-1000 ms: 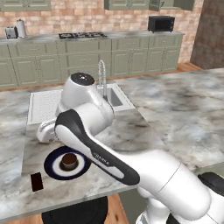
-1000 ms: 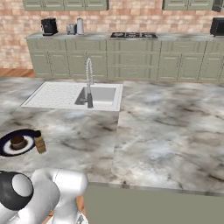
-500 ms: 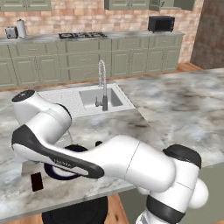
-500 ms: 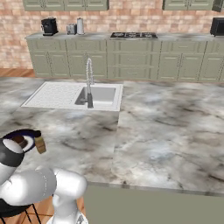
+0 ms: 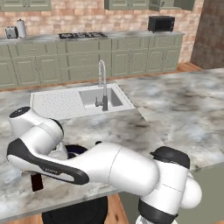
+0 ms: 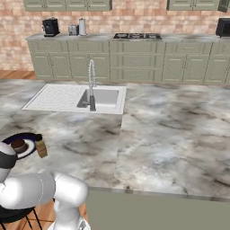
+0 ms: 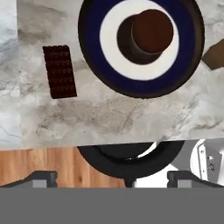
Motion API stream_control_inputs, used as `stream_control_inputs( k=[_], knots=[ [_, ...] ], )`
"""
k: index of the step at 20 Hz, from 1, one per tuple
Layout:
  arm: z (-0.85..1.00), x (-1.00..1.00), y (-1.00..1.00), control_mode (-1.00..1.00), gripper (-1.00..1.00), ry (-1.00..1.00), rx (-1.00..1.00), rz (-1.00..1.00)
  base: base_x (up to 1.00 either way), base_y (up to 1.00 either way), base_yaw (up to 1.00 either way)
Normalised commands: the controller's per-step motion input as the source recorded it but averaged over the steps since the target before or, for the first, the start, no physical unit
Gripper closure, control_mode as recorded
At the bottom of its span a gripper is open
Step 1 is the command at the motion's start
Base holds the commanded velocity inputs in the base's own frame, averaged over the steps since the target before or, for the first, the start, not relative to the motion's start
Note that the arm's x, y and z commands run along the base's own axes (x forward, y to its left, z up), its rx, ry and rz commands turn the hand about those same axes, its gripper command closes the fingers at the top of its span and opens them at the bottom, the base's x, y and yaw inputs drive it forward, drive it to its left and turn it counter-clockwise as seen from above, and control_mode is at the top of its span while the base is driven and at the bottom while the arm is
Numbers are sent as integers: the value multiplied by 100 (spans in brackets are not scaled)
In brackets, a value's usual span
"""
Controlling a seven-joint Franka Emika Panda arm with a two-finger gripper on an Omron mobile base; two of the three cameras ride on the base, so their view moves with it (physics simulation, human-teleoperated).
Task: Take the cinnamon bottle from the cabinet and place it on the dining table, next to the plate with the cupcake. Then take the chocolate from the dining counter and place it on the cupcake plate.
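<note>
The pincer [image 7: 112, 177] shows at the bottom of the hand view as two small dark finger tips [image 7: 41, 176] set far apart near the lower left and lower right, so its jaws stand wide open with nothing between them. It hangs over the edge of the grey marbled stone counter [image 7: 109, 118], above a strip of orange-brown wooden floor [image 7: 43, 159] and a round black stool seat [image 7: 131, 159] at lower centre.

Above the tips, left of centre in the hand view, lies the dark brown ridged chocolate bar [image 7: 59, 71], flat on the counter and apart from the plate. To its right, at the upper centre, sits the round plate with a dark blue rim and white middle [image 7: 98, 52], carrying the brown cupcake [image 7: 148, 33]. At the right edge of that view a tan-brown corner of the cinnamon bottle [image 7: 214, 54] peeks in just beside the plate's rim.

In the right base view the same plate [image 6: 27, 137] is at the lower left, with the cupcake [image 6: 18, 145] on it and the small brown cinnamon bottle [image 6: 41, 147] upright just to its right. In the left base view the chocolate bar [image 5: 37, 181] sits at the lower left near the counter edge, and the white arm [image 5: 87, 164] crosses in front of the plate [image 5: 76, 150], hiding most of it.

Further out, in the upper middle of both base views, a white sink basin with a chrome tap [image 5: 103, 87] is set in the counter. Along the brick back wall run grey-green cabinets [image 6: 134, 63], with a black microwave [image 5: 161, 23] at the upper right of the left base view.
</note>
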Motion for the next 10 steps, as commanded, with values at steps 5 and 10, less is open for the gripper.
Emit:
stream_control_inputs(
  k=[5,10],
  knots=[
    [-78,23,0,-100,-100,0,7,0,0,0,0],
    [-52,34,3,-100,-100,0,0,-2,0,0,0]
  ],
)
